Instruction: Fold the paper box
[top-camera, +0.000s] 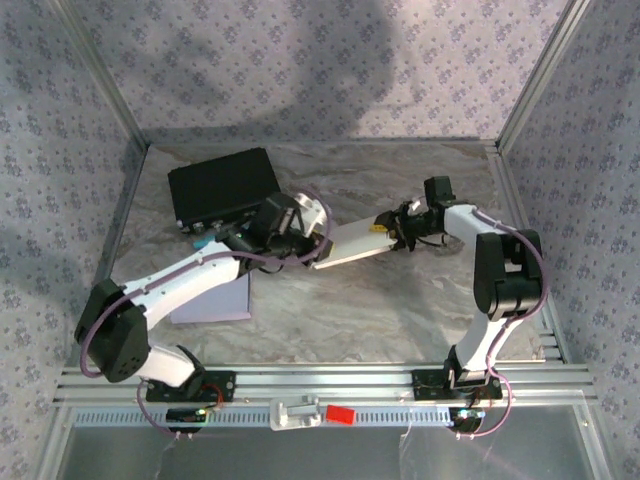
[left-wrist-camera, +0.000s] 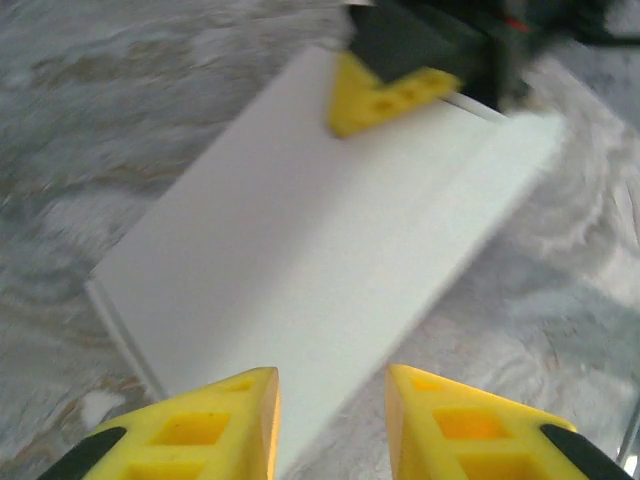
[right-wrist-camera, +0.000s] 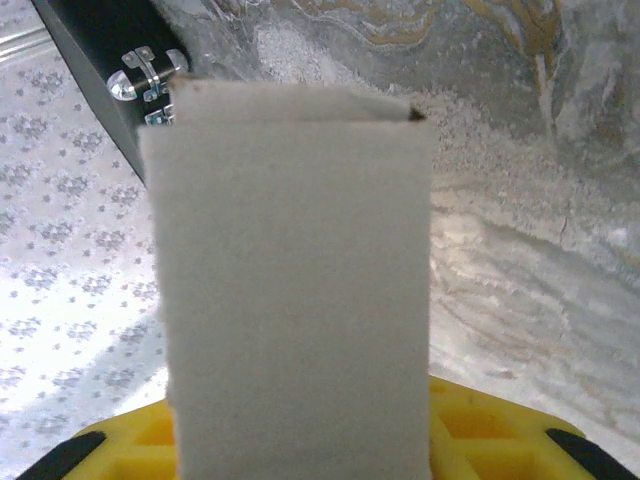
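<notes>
Marbled tabletop (top-camera: 380, 310) lies within floral-papered walls (top-camera: 300, 60), right gripper (top-camera: 387, 230) pinching the paper box (top-camera: 350, 245), left gripper (left-wrist-camera: 330, 395) parted and empty.

I am reading no text, number or brand anywhere in these views. The paper box (top-camera: 350, 247) is showing me only blank, unprinted faces. The black case (top-camera: 222, 188), at about ten o'clock on the table, is coming through too small for any lettering to be made out. The red tag (top-camera: 341, 414) at six o'clock is looking plain from here.
</notes>
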